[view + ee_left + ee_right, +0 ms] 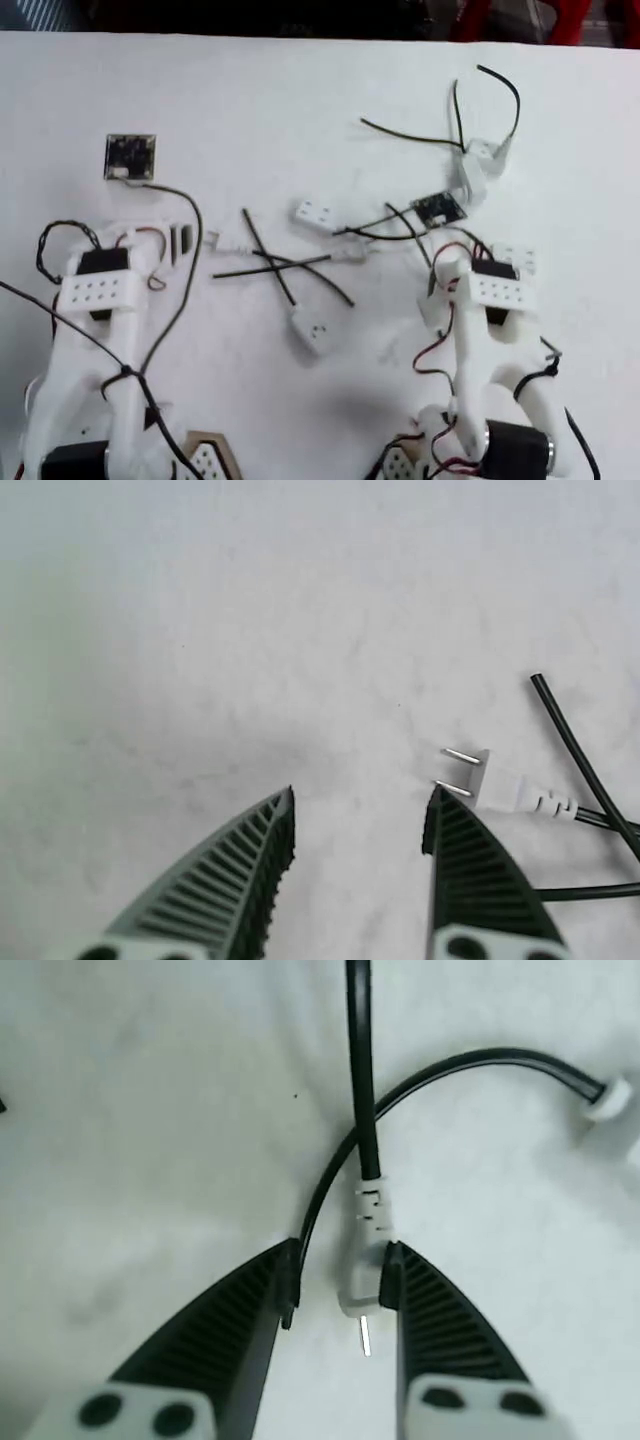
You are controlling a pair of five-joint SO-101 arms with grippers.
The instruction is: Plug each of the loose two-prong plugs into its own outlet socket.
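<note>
A white two-prong plug (492, 783) on a black cord lies flat on the white table, just beside one fingertip of my open left gripper (360, 815). The high view shows that left gripper (181, 241) close to the plug (214, 240). My right gripper (340, 1275) is open and straddles a second white plug (362, 1285). That plug touches one finger, and its prongs point back toward the wrist. A black cord (330, 1175) runs along the other finger. White outlet sockets lie at mid-table (315, 213) and nearer the arms (312, 330).
A third white plug (350, 255) lies among crossed black cords (275, 262) in the middle. A white socket cluster with cords (478, 165) sits at the back right. Small circuit boards lie at the back left (130, 155) and by the right arm (440, 208).
</note>
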